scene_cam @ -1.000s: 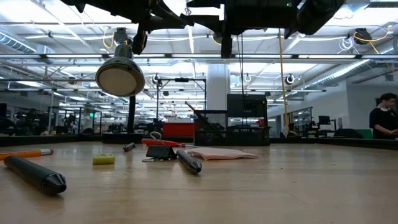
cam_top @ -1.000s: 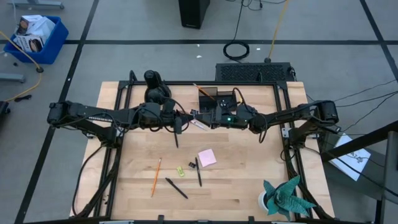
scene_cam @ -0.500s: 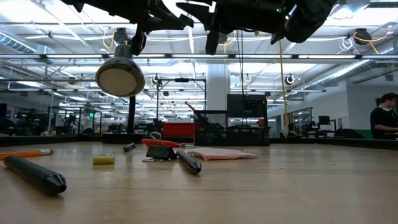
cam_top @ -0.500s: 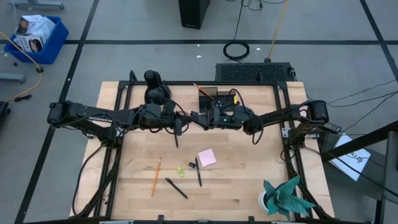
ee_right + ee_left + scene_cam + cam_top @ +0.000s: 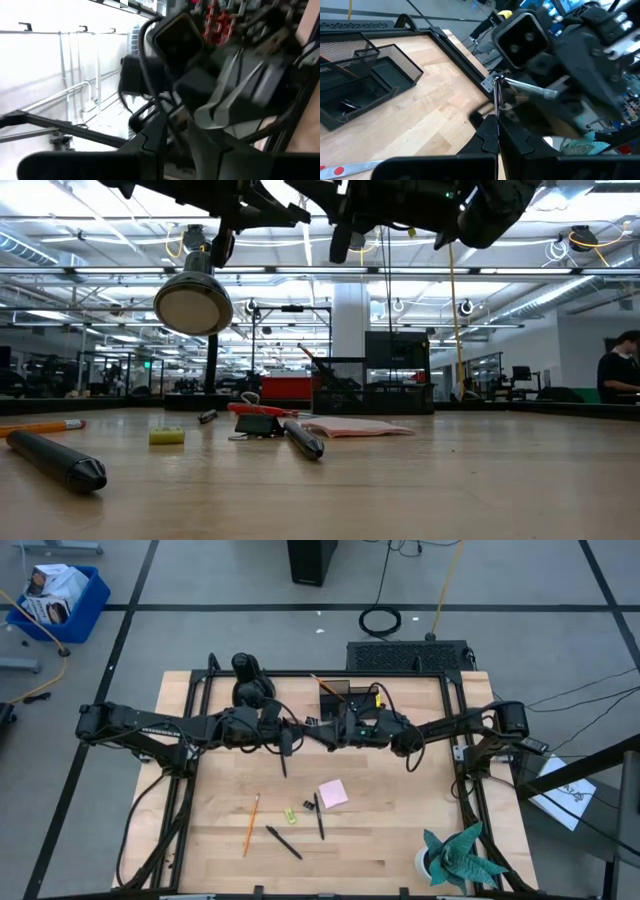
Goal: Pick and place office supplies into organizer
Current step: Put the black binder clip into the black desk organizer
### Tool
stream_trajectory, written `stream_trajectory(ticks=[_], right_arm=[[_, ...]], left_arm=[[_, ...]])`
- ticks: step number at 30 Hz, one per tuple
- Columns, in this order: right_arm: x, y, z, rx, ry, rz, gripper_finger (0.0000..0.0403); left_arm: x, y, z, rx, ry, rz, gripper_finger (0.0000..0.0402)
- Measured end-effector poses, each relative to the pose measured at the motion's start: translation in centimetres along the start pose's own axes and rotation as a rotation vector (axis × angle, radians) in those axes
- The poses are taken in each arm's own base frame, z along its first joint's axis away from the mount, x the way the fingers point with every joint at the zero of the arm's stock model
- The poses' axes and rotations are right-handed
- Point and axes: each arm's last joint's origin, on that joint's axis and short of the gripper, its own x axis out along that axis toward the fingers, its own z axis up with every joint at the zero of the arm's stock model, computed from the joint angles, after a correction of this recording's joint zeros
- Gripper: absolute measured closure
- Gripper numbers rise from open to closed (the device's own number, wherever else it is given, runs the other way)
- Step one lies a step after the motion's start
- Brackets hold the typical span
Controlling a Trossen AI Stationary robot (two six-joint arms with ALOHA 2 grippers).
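Two arms meet above the back half of the tabletop, and their bulk hides much of it. The left gripper has its jaws pressed together. In its wrist view a thin dark line runs out past the fingertips, and I cannot tell whether that is a held thing. The right gripper faces it, almost tip to tip. Its wrist view is partly filled by the other arm's housing, so I cannot tell how its jaws stand.

The organizer sits at the middle of the back edge, partly covered by the right wrist. A thin orange stick leans out of it toward the back-left corner.

The first pen lies below the left gripper, its long axis front to back. The second pen also runs front to back, near the centre. The third pen lies diagonally nearer the front edge. The pencil runs front to back with a slight tilt, left of them. The sticky-note pad lies flat, turned cornerwise. Between pencil and second pen lie the yellow-green bit and the black clip, both too small to read.

From table height a red shape, likely the scissors, shows behind the clip. From above the arms hide it.
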Motion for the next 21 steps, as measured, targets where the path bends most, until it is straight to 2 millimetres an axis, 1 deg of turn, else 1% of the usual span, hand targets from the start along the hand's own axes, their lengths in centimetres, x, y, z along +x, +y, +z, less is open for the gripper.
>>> stream_trajectory(ticks=[3, 10, 16, 21], right_arm=[[0.0, 0.1, -0.2, 0.046, 0.008, 0.003, 0.0324], [-0.1, -0.2, -0.3, 0.073, 0.008, -0.020, 0.0288], [-0.8, -1.0, -0.4, 0.105, -0.023, -0.032, 0.0262], [-1.3, -1.2, -0.3, 0.123, -0.054, -0.008, 0.0253]], left_arm=[[0.0, 0.0, 0.0, -0.003, 0.000, 0.000, 0.0399], [0.0, 0.0, 0.0, -0.001, -0.001, 0.001, 0.0398], [0.0, -0.3, 0.3, -0.012, -0.029, -0.025, 0.0399], [0.0, -0.3, 0.2, -0.011, -0.024, -0.027, 0.0400]])
